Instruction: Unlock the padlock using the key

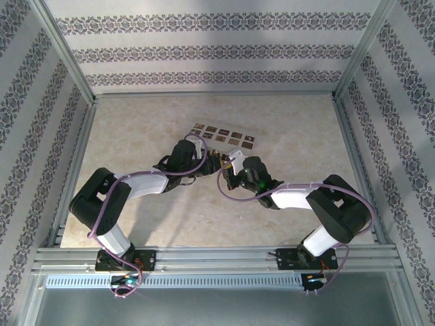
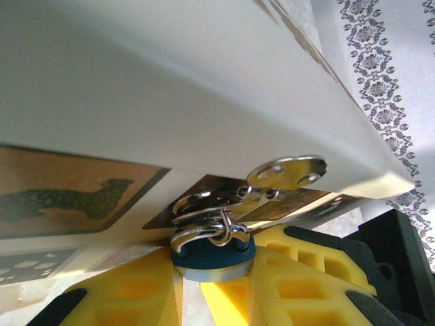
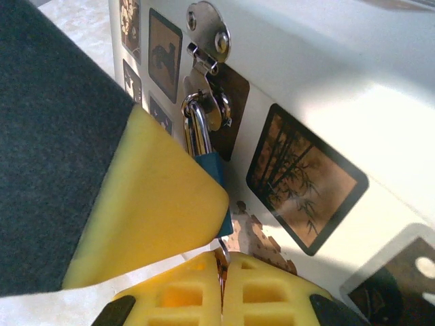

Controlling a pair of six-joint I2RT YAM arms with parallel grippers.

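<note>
The left fingers (image 2: 136, 285), yellow and ribbed, are closed from both sides on the blue body of the padlock (image 2: 212, 255). So the left gripper (image 2: 214, 277) holds the lock. The right fingers (image 3: 272, 292) are pressed together, and a thin metal sliver stands between them, which is the key (image 3: 221, 261). I can see only its narrow edge. It points up to the underside of the blue body and seems to touch it, but I cannot tell if it is inside.

The padlock is small, with a blue body and a bright silver shackle. In the right wrist view its long axis is nearly upright: the shackle is on top and the body is below, toward the fingers. One left finger partly hides the body there. The shackle passes through a silver hasp (image 3: 207, 27), which is fixed with two rivets on the side of a cream box (image 3: 326, 81).

The box carries dark brown square pictures, and one of them shows bamboo. In the top view the box (image 1: 224, 134) lies on the pale tabletop (image 1: 136, 136), near the middle. Its long axis runs left to right and is a little tilted.
</note>
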